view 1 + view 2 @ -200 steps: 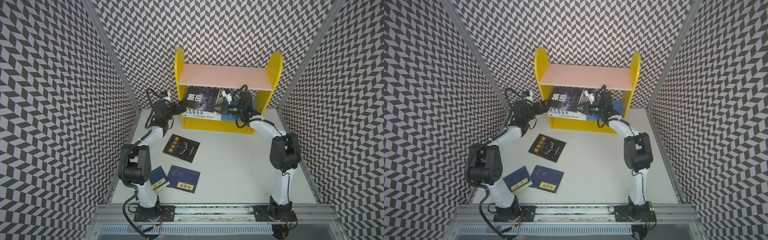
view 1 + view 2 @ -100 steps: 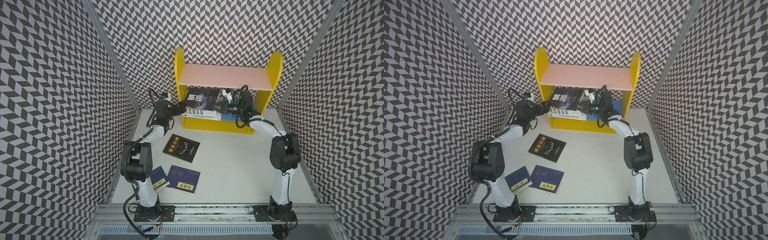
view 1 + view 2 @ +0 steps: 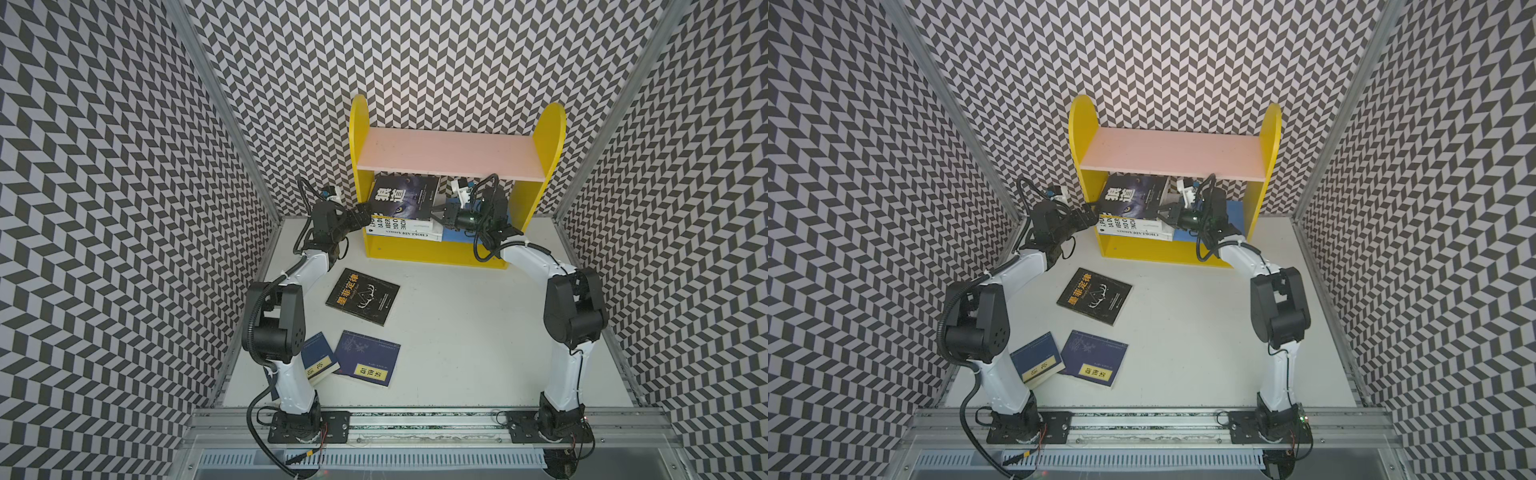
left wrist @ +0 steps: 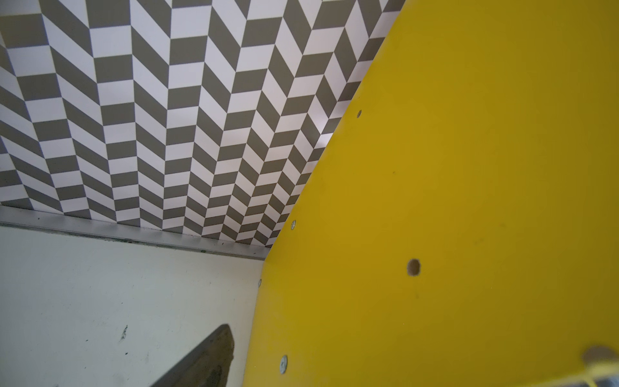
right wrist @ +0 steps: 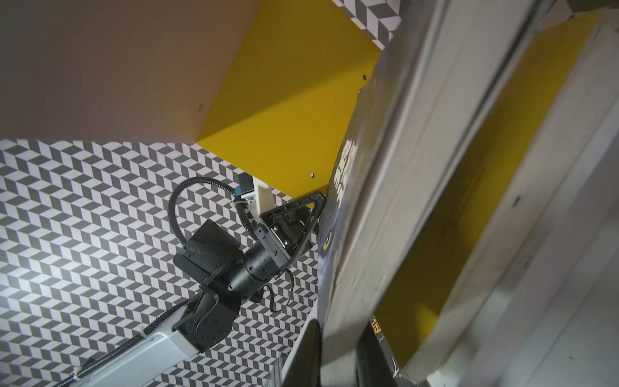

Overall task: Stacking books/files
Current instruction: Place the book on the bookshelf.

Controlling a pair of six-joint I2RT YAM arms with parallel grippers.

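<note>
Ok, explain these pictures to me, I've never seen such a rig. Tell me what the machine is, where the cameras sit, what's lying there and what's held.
These are two robot arms on a rail at the near edge of the table, each ending in a two-finger gripper. Two pictures look down from overhead; two come from cameras on the wrists. At the back stands a yellow shelf holding white books with a black wolf-cover book on top. The right gripper appears shut on that book's right edge. The left gripper is open at the stack's left side, holding nothing. On the table lie a black book with a yellow title and two navy books.
</note>
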